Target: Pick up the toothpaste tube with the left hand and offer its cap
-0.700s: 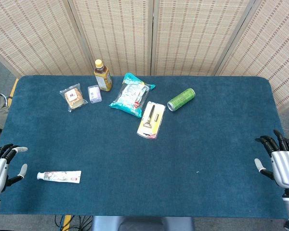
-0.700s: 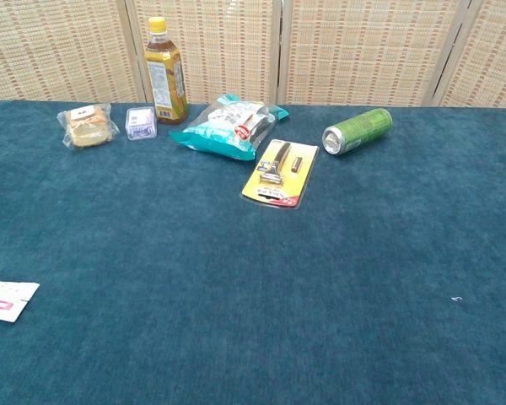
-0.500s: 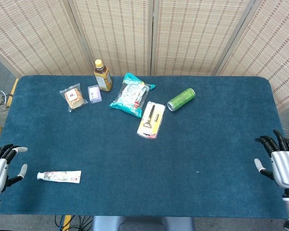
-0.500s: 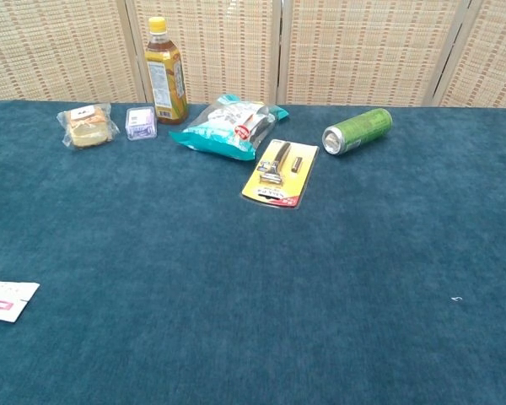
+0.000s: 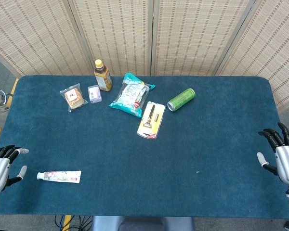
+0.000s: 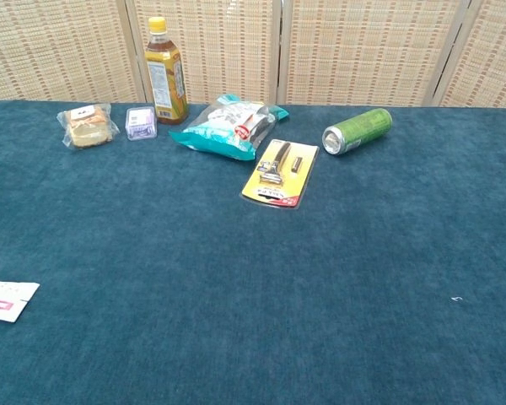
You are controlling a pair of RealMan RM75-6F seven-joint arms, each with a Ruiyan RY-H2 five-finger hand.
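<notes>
We are hovering our left hand (image 5: 0, 168), fingers spread and empty, just beside the tube (image 5: 59, 176) lying flat near the table's (image 5: 207, 144) front-left corner, risking nudging its cap end away when closing.

woven screen panels (image 5: 154, 33), blue-carpeted table (image 5: 207, 139)

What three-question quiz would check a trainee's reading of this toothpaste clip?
1. True or false: the left hand holds the toothpaste tube.
2. Which end of the tube lies nearest the left hand?
3. The green can is: A upright, B on its side.

Key: 1 false, the tube lies flat on the table, apart from the hand. 2 the cap end. 3 B.
</notes>
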